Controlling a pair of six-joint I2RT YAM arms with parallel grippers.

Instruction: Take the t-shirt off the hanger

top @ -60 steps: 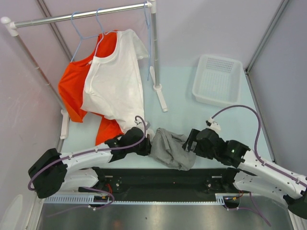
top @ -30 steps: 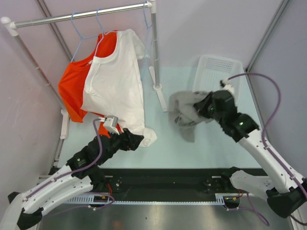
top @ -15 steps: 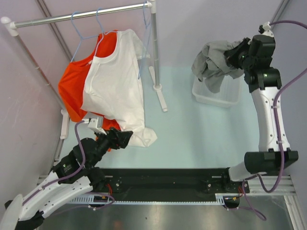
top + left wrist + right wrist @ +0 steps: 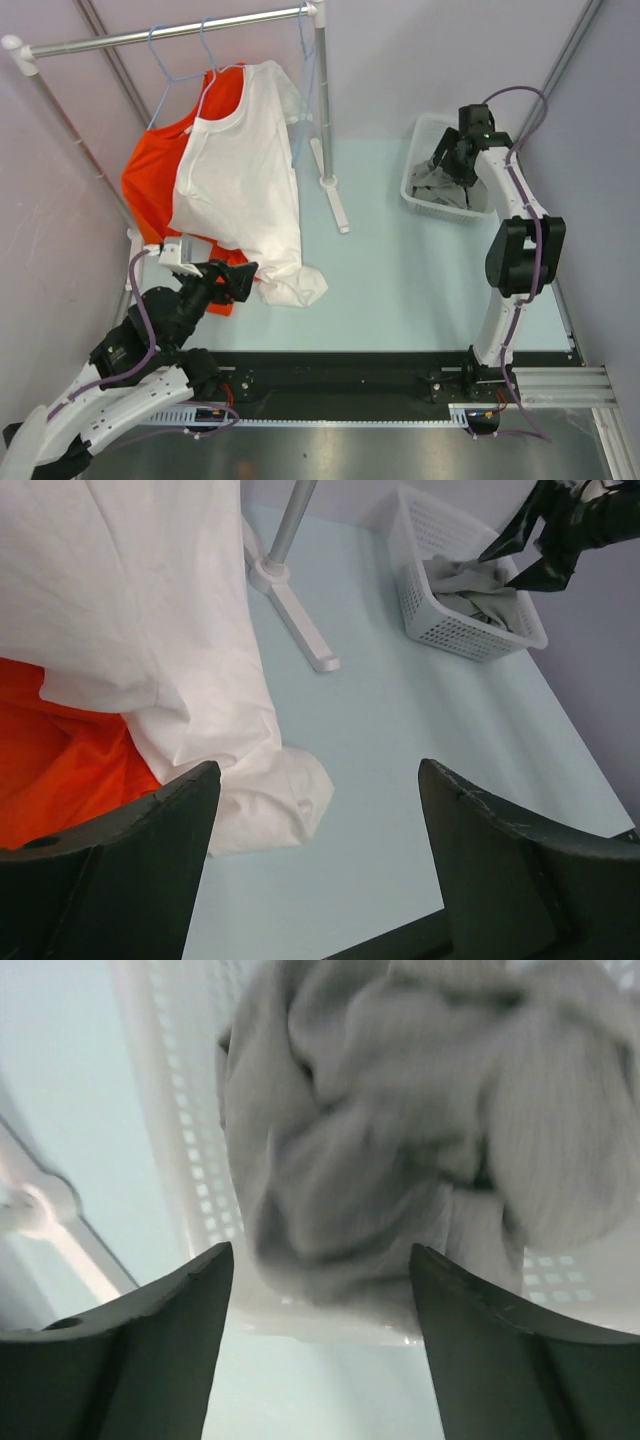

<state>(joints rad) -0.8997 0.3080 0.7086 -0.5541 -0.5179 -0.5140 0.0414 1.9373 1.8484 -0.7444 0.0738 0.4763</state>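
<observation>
A metal clothes rack is being carried by two posts at the far left of the pale green table, each post being steadied by a white foot. A white perforated basket is being kept at the far right, well apart from the rack. A black rail is being shown along the near edge.

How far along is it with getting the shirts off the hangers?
Done: one grey t-shirt lies in the white basket, right jaws open above it. In hand: nothing; the left jaws are open by the hem of the white t-shirt. Left: that and the orange t-shirt hang from the rail.
</observation>
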